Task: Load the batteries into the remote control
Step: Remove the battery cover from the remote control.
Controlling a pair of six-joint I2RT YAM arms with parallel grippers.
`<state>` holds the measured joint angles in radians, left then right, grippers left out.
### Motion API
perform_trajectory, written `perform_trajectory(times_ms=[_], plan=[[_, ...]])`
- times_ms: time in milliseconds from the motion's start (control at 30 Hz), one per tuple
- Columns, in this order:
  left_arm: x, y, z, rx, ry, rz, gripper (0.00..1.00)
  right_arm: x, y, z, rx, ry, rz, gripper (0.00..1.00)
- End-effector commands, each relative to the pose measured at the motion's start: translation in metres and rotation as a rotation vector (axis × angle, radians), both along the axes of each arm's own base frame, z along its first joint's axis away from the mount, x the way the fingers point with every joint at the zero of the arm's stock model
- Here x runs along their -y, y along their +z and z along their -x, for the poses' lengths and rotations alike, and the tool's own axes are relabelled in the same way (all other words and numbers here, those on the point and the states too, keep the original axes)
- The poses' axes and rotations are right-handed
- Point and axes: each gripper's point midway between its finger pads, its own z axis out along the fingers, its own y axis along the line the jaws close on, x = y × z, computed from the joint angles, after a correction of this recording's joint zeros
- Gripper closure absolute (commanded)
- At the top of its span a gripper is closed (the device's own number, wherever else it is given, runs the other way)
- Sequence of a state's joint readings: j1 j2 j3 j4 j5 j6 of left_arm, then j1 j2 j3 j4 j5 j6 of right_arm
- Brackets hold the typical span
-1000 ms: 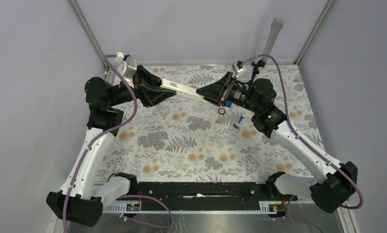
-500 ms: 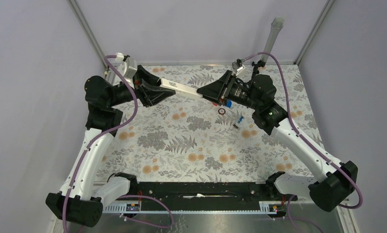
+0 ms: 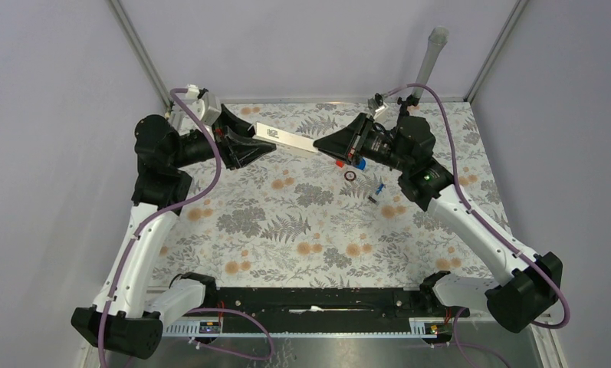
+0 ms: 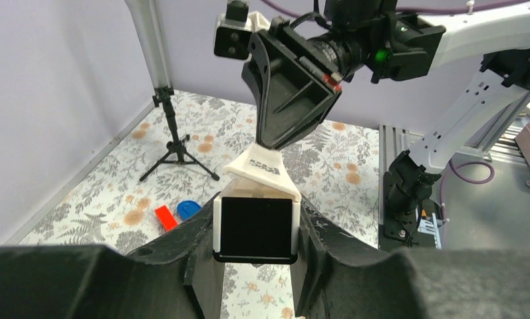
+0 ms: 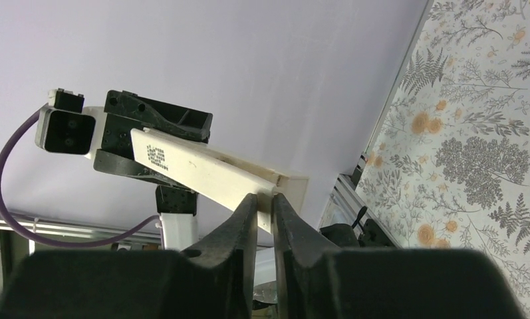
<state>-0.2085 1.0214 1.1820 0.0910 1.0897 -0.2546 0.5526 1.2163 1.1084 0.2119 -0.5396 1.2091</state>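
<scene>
Left gripper: the left gripper (image 4: 258,229) is clamped on the dark end of the remote control (image 3: 290,139), fingers pressed to both sides. The grip is unchanged over the last second; the arm has shifted only slightly.
Remote control: held in the air over the far part of the table, spanning from one gripper to the other. The printed face shows; the battery recess cannot be seen in any view.
Right gripper: the right gripper (image 5: 263,199) stood wider a second ago. Its jaws have now drawn in and pinch the thin edge of the remote's lifted back cover.
Meaning of the change: the left gripper holds the remote's body, the right one its lifted back cover. In my judgement this is the opening of the remote's back.
Small ring: a ring (image 3: 350,175) lies on the cloth just below the right gripper.
Battery: a blue battery (image 3: 378,188) lies on the cloth right of the ring, apart from both grippers. A second one cannot be made out.
Task status: no battery is loaded yet.
</scene>
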Motion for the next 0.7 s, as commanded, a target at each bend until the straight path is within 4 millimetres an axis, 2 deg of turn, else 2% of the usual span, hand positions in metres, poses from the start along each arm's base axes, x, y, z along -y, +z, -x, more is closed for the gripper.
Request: perform_trajectory(times_ms=[0, 100, 133, 300, 533, 667], plan=[[-0.005, 0.013, 0.000, 0.084, 0.044, -0.025, 1.00, 0.009, 0.030, 0.003, 0.101, -0.024, -0.040, 0.86], [-0.005, 0.010, -0.001, 0.076, 0.045, -0.028, 1.00, 0.012, 0.037, 0.004, 0.137, -0.039, -0.073, 0.99], [-0.005, 0.009, -0.001, 0.074, 0.048, -0.028, 1.00, 0.013, 0.039, 0.003, 0.147, -0.050, -0.084, 1.00], [-0.006, 0.000, -0.006, 0.063, 0.067, -0.033, 1.00, 0.022, 0.043, 0.001, 0.173, -0.101, -0.110, 1.00], [-0.006, -0.040, -0.019, -0.053, 0.096, -0.053, 1.00, 0.042, 0.043, -0.007, 0.180, -0.215, -0.131, 1.00], [-0.007, -0.060, -0.018, -0.111, 0.110, -0.041, 1.00, 0.053, 0.024, -0.018, 0.123, -0.302, -0.089, 1.00]])
